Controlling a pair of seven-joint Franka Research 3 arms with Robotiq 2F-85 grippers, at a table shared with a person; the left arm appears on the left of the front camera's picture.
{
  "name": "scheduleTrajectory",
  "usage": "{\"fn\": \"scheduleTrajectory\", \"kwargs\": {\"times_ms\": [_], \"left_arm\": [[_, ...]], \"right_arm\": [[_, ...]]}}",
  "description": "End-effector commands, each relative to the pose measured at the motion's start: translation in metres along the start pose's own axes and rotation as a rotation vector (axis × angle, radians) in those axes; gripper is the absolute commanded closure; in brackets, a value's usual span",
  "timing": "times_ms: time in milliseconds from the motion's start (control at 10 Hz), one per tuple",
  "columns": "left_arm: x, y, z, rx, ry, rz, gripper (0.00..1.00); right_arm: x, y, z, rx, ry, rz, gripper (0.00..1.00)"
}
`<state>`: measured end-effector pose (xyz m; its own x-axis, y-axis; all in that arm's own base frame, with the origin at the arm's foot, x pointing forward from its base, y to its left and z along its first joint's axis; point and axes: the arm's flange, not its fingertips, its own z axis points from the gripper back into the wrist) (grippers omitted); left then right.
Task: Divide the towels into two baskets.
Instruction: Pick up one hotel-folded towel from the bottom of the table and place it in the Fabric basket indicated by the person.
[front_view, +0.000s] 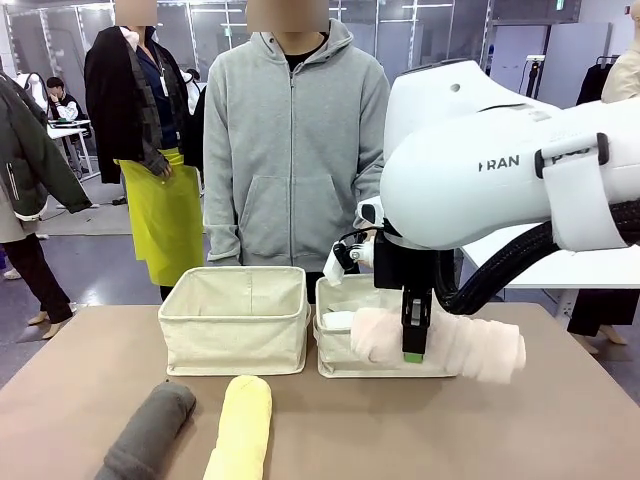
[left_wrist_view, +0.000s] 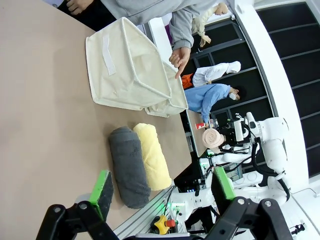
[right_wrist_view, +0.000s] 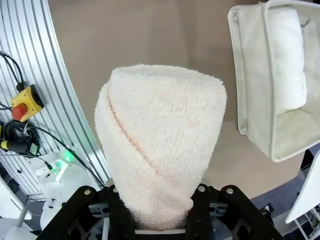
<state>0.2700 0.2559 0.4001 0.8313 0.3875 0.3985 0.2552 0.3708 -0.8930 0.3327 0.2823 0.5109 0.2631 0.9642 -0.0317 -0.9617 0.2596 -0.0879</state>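
Note:
My right gripper (front_view: 413, 348) is shut on the pale pink towel (front_view: 445, 345), holding the roll in the air just in front of the right basket (front_view: 385, 365). In the right wrist view the pink towel (right_wrist_view: 160, 145) rises from between the jaws of the right gripper (right_wrist_view: 160, 212), and the white towel (right_wrist_view: 287, 55) lies inside that basket (right_wrist_view: 252, 105). The left basket (front_view: 235, 325) stands beside it. The dark grey towel (front_view: 150, 430) and pale yellow towel (front_view: 242, 430) lie side by side near the front edge. My left gripper (left_wrist_view: 162, 187) is open off to the left, pointing nearly level toward the grey towel (left_wrist_view: 129, 167) and yellow towel (left_wrist_view: 152, 155).
A person in a grey hoodie (front_view: 290, 150) stands at the far side behind the baskets, one hand (left_wrist_view: 177, 57) near a basket rim (left_wrist_view: 130, 70). An emergency-stop box (right_wrist_view: 25, 102) and cables sit off the table's edge.

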Motion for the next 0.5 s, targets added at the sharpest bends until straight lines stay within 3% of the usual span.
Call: {"fn": "scheduleTrajectory", "kwargs": {"times_ms": [0, 200, 400], "left_arm": [[0.001, -0.001, 0.003, -0.017, -0.012, -0.003, 0.00], [0.001, -0.001, 0.003, -0.017, -0.012, -0.003, 0.00], [0.001, -0.001, 0.003, -0.017, -0.012, -0.003, 0.00]], "right_arm": [[0.002, -0.017, 0.013, -0.010, -0.026, 0.110, 0.63], [0.038, -0.056, 0.019, -0.076, 0.052, 0.260, 0.63], [0.059, -0.105, 0.023, -0.073, 0.044, 0.337, 0.63]]}}
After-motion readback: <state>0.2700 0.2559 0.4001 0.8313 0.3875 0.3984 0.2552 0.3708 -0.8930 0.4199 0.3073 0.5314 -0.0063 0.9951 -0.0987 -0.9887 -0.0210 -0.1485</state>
